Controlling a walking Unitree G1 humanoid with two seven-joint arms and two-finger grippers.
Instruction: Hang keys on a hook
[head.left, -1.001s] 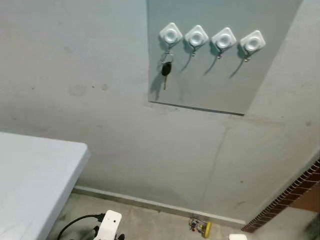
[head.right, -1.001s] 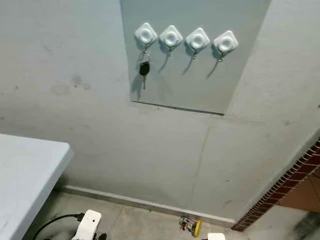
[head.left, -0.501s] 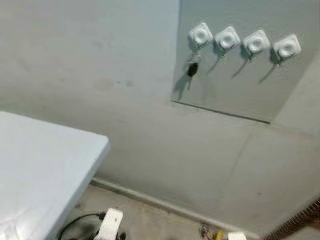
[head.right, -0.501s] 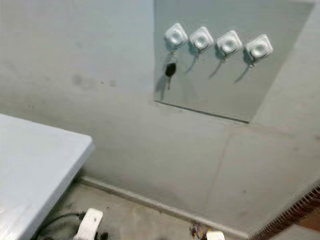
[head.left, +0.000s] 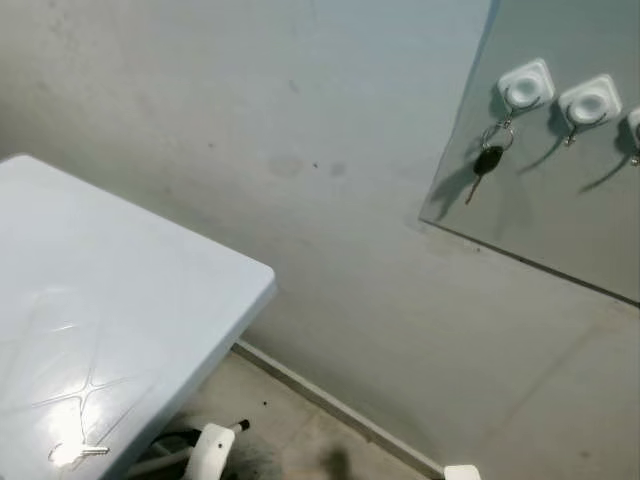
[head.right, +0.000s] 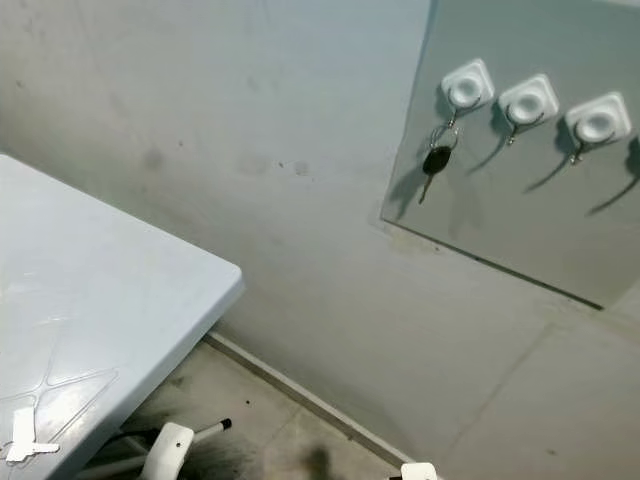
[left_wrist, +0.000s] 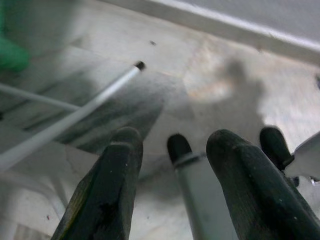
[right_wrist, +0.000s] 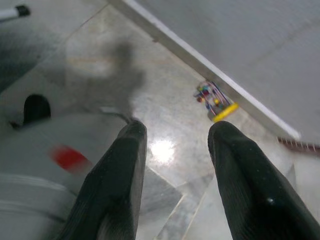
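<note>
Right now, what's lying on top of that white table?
A small silvery key lies flat near the white table's near edge, in a patch of glare. The table runs past the frame's left and bottom edges, so that part stays unseen.

Four hooks (head.right: 528, 98), one key (head.right: 435, 161), one table (head.right: 150, 290).

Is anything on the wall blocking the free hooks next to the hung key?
Nothing visible does. The key hangs from the first hook; the next two hooks on the panel are bare. Both grippers hang open over the floor.
</note>
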